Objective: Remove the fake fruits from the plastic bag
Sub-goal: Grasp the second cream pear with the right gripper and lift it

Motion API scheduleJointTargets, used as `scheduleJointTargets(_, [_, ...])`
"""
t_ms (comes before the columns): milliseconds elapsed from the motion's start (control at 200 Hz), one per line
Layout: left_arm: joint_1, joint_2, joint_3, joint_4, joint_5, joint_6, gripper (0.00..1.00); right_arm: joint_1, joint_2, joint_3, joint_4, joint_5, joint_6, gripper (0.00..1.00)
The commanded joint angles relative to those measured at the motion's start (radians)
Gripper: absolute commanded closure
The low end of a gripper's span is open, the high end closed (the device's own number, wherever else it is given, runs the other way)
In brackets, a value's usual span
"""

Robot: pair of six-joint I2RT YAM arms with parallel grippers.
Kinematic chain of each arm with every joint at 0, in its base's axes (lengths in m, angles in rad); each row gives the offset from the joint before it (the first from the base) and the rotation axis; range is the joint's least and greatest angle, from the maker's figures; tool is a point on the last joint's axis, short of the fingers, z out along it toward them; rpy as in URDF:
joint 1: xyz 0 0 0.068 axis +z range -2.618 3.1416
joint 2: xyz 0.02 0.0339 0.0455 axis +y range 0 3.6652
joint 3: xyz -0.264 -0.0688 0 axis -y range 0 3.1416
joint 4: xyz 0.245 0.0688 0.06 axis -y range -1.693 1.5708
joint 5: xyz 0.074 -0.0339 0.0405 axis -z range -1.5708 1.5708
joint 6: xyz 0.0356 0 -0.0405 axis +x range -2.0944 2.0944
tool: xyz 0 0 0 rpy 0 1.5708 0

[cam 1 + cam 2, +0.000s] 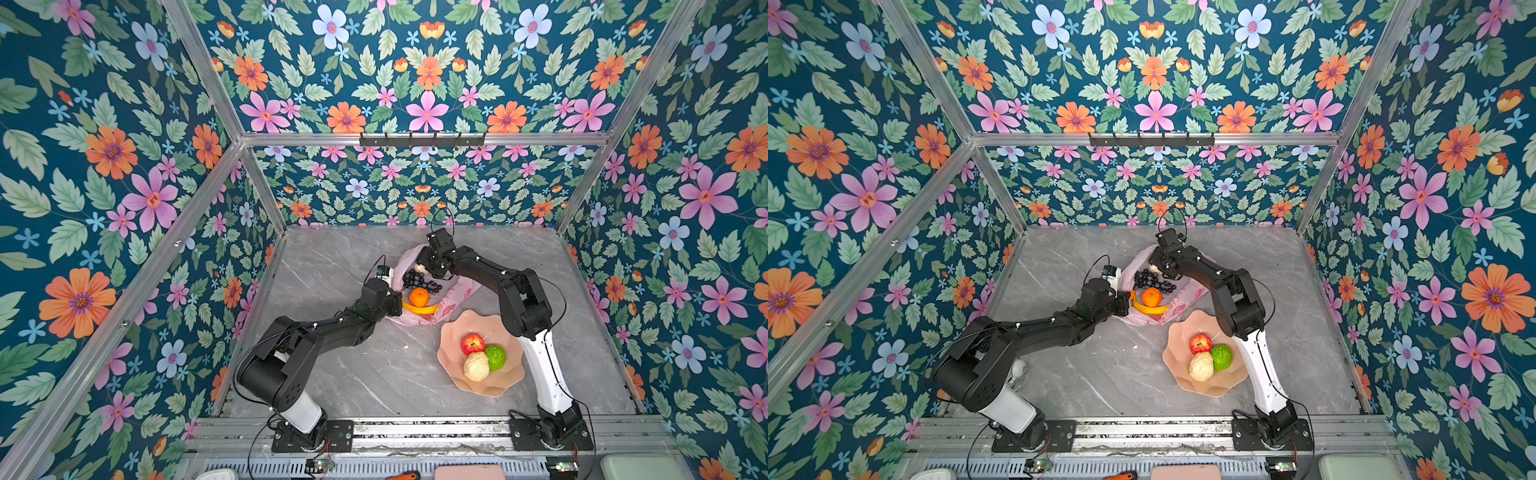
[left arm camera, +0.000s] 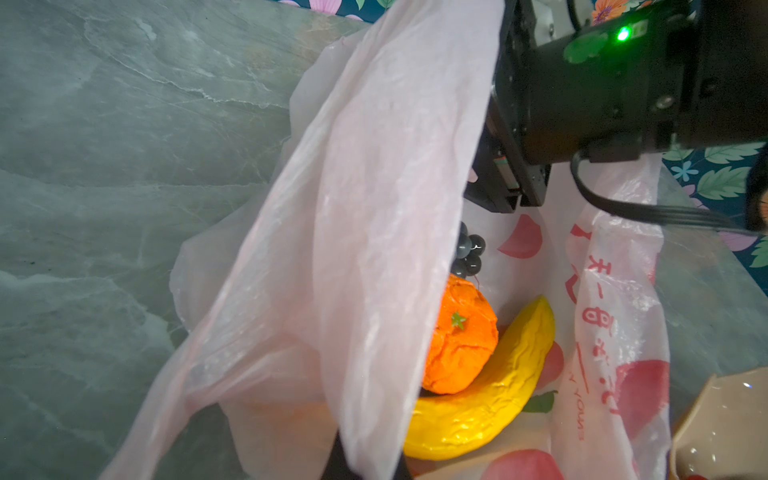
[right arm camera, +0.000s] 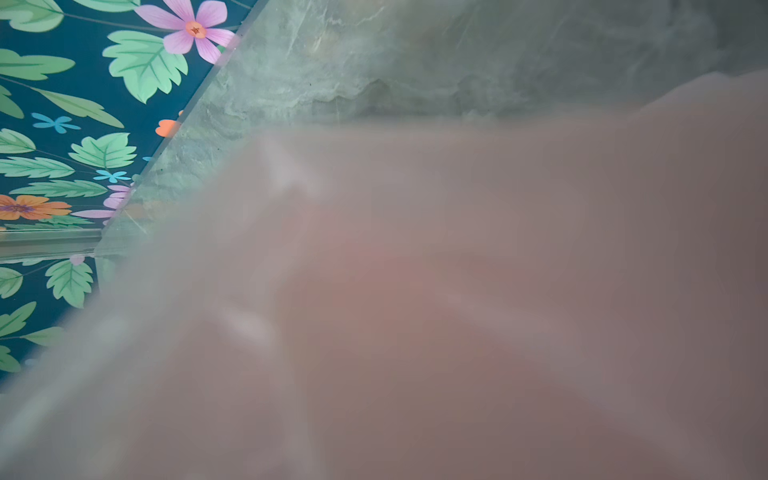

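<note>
The plastic bag (image 1: 455, 293) (image 1: 1183, 301) lies open on the marble table in both top views. Inside lie a dark grape bunch (image 1: 415, 280) (image 2: 471, 253), an orange (image 1: 418, 297) (image 2: 461, 340) and a yellow banana (image 1: 422, 309) (image 2: 490, 399). My left gripper (image 1: 395, 302) (image 2: 365, 465) is shut on the bag's near-left rim and holds the film (image 2: 365, 208) up. My right gripper (image 1: 426, 267) reaches into the bag's far end; its fingers are hidden by the film. A pale cream piece (image 1: 422, 270) shows at its tip. Blurred pink film (image 3: 457, 291) fills the right wrist view.
A peach-pink scalloped bowl (image 1: 488, 386) (image 1: 1217, 386) stands right of the bag, under the right forearm. It holds a red apple (image 1: 472, 344), a bumpy green fruit (image 1: 495, 356) and a cream lumpy piece (image 1: 476, 365). Floral walls enclose the table on three sides.
</note>
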Motion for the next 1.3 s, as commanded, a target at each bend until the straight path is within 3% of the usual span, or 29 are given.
scheduleJointTargets(0, [0.001, 0.0, 0.001, 0.005, -0.001, 0.0, 1.0, -0.001, -0.005, 0.0, -0.009, -0.001, 0.002, 0.33])
scheduleJointTargets(1295, [0.001, 0.001, 0.0, 0.008, -0.005, 0.002, 1.0, 0.058, -0.389, -0.439, 0.145, -0.024, -0.117, 0.35])
